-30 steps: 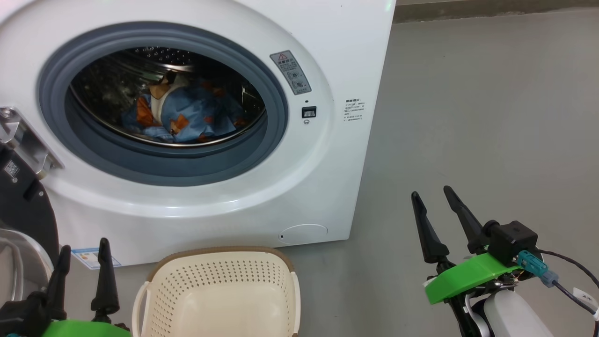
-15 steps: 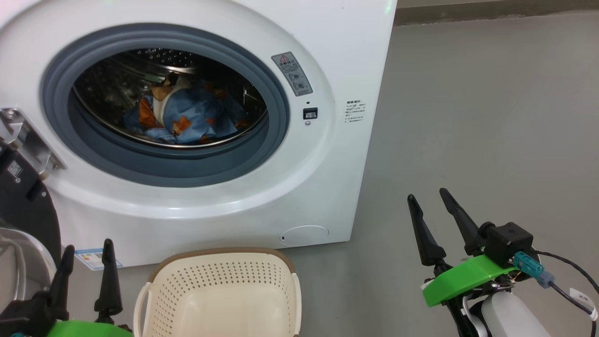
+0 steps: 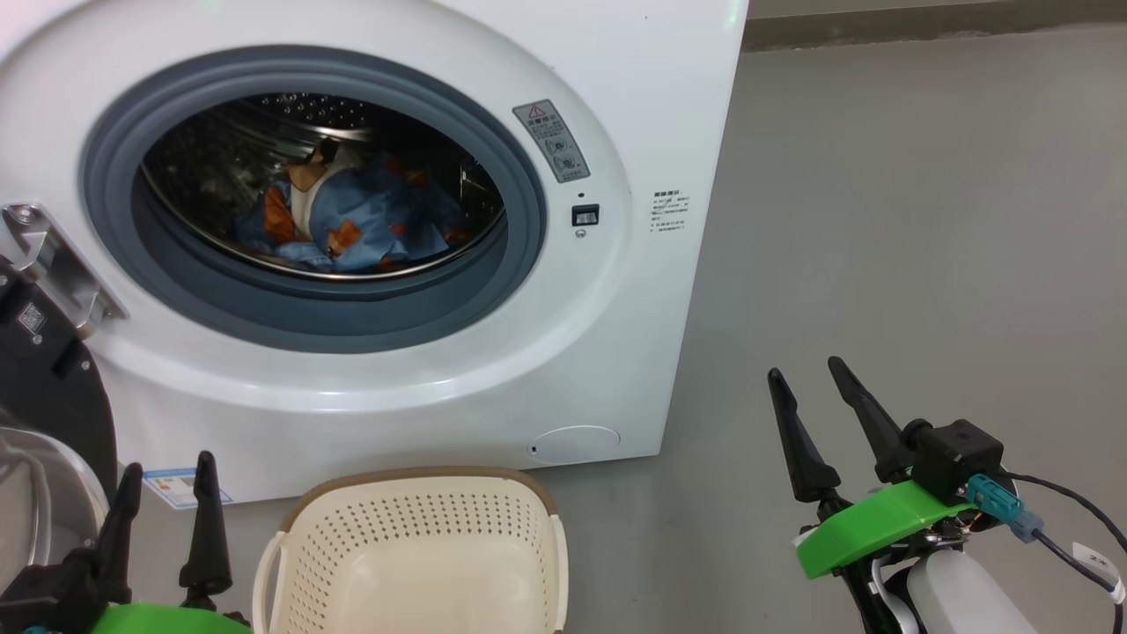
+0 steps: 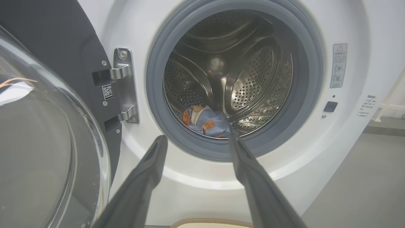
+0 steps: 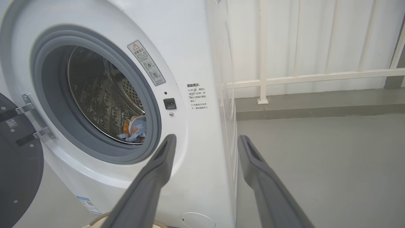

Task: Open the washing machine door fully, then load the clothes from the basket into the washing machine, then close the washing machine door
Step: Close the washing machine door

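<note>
The white washing machine [image 3: 634, 106] stands open, its door [image 3: 44, 387] swung out to the left with its black rim and glass bowl [image 4: 38, 142] facing me. The blue printed clothes [image 3: 352, 220] lie inside the steel drum [image 4: 250, 76]; they also show in the right wrist view [image 5: 136, 129]. The cream basket [image 3: 414, 555] sits on the floor in front of the machine, with nothing visible in it. My left gripper [image 3: 167, 480] is open at the lower left, beside the basket. My right gripper [image 3: 806, 374] is open over bare floor to the right, holding nothing.
Grey floor [image 3: 924, 220] stretches to the right of the machine. A white railing [image 5: 316, 76] runs along the far wall behind it. The door's metal hinge [image 4: 125, 85] sits left of the grey gasket [image 3: 528, 211].
The whole head view has shifted slightly down and right, so the camera moved. The right gripper barely moved; both grippers stay open.
</note>
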Robot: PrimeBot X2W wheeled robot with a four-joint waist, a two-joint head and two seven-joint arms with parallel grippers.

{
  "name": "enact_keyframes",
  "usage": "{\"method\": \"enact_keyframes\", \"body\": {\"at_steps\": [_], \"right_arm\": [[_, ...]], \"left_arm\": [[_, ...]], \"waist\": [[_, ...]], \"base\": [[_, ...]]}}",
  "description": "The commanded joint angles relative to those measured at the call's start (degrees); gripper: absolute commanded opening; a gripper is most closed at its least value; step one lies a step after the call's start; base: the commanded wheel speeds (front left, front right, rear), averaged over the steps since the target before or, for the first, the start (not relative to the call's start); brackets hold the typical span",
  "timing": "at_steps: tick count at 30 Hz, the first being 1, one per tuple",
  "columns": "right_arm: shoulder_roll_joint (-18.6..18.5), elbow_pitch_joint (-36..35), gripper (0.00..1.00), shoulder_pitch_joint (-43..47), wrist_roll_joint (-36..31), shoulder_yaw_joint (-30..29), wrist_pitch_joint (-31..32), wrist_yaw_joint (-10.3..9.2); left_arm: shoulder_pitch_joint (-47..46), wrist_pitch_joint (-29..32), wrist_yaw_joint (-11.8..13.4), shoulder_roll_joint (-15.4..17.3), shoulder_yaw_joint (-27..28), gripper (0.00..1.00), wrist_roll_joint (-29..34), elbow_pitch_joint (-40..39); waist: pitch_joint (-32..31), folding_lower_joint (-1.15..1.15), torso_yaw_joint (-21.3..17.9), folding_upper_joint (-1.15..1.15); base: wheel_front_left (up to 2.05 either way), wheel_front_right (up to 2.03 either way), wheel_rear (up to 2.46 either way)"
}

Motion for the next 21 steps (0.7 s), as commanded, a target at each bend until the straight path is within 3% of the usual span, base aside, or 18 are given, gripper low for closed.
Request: {"method": "enact_keyframes", "body": {"at_steps": [1,21], "right_arm": [[-0.26,-1.19,1.00,-0.10,0.16,1.19,-0.46,0.25],[0.14,-1.39,1.00,-0.15,-0.15,0.71,-0.46,0.25]], "left_arm": [[-0.80,-0.37,0.17,1.75,1.86,1.00,0.24,-0.96],[-0.79,-0.37,0.20,1.76,2.64,1.00,-0.29,-1.52]], "waist": [[0.07,0.00,0.01,0.00],[0.56,0.00,0.03,0.00]], "base": [[0.00,0.00,0.00],[-0.08,0.08,0.00]]}}
